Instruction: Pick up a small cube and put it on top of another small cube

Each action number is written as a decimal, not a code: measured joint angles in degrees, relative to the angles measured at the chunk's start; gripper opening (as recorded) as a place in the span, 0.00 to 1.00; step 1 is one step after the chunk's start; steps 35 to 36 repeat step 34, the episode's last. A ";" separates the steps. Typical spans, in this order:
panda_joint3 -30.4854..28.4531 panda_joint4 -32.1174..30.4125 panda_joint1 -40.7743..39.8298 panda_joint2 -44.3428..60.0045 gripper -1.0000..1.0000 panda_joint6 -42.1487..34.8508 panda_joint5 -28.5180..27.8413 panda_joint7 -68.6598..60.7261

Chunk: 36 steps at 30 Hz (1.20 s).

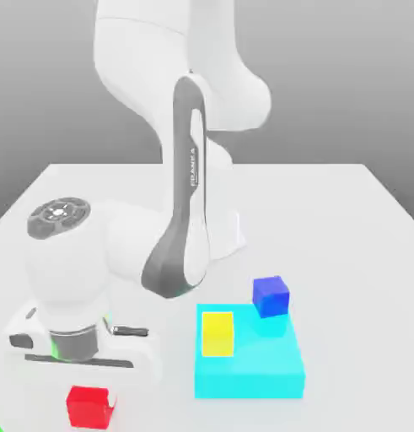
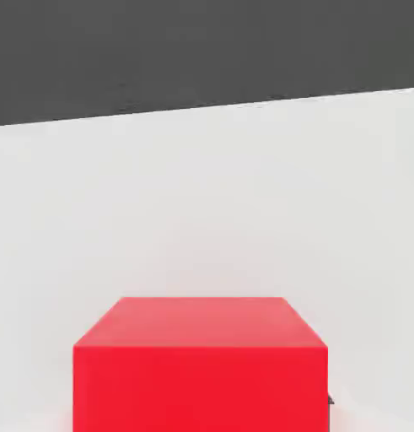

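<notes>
Red cube (image 2: 200, 363) is sitting right under the hand camera, nearest thing in that view, on the white table (image 2: 201, 211). Judging the step in hand as the grasp: the gripper (image 1: 83, 371) is reading as clenched, and given how tight the cube is sitting against the hand, I'm judging it as clamped on the cube, though the fingers themselves aren't showing clearly. To do this well: keep the squeeze centred on opposite flat faces, lift straight up before translating, no yaw until clear of the table. In the exterior view the hand is hanging low over the cube (image 1: 90, 407) at the near edge, toward that view's left. Further back on that view's right, the cyan slab (image 1: 252, 371) is carrying a flat yellow block (image 1: 217, 332) and, at its far corner, the blue cube (image 1: 271, 296), which I'm taking as the stack target. Hand view is giving cube squareness and closeness; exterior view is giving the target's position and the transfer path, well apart from the pickup spot.
</notes>
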 joint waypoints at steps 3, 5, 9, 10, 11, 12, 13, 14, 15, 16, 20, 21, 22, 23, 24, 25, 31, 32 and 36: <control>-0.40 -2.26 1.76 -5.98 0.00 -3.80 -1.94 1.33; 1.22 -4.78 3.32 -9.90 0.00 -5.34 -1.82 1.00; 4.76 -10.12 7.86 -17.87 0.00 -8.10 -1.67 0.35; 5.52 -11.48 9.25 -19.89 0.00 -8.76 -1.75 0.27; 5.94 -12.84 10.86 -21.93 0.00 -9.42 -1.90 0.24; 6.34 -14.20 11.77 -23.99 0.00 -10.05 -2.12 0.24; 6.93 -15.57 12.44 -26.05 0.00 -10.69 -2.46 0.35; 7.65 -16.93 13.02 -28.12 0.00 -11.33 -2.82 0.48; 8.47 -18.30 13.71 -30.19 0.00 -11.96 -3.21 0.62; 9.39 -19.67 14.42 -32.27 0.00 -12.59 -3.60 0.76; 13.35 -25.16 17.27 -40.61 0.00 -15.09 -5.29 1.43; 14.41 -26.53 17.94 -42.71 0.00 -15.71 -5.72 1.60; 15.45 -27.90 18.63 -44.79 0.00 -16.32 -6.17 1.79; 16.60 -29.28 19.24 -46.93 0.00 -16.99 -6.53 1.90; 17.45 -30.38 19.72 -48.00 0.00 -16.86 -6.87 2.06; 17.94 -31.08 19.90 -47.49 0.00 -15.61 -7.04 2.15; 19.13 -33.16 19.56 -36.80 1.00 -2.83 -7.47 2.52; 19.13 -33.16 19.56 -36.80 1.00 -2.83 -7.47 2.52; 19.13 -33.16 19.56 -36.80 1.00 -2.83 -7.47 2.52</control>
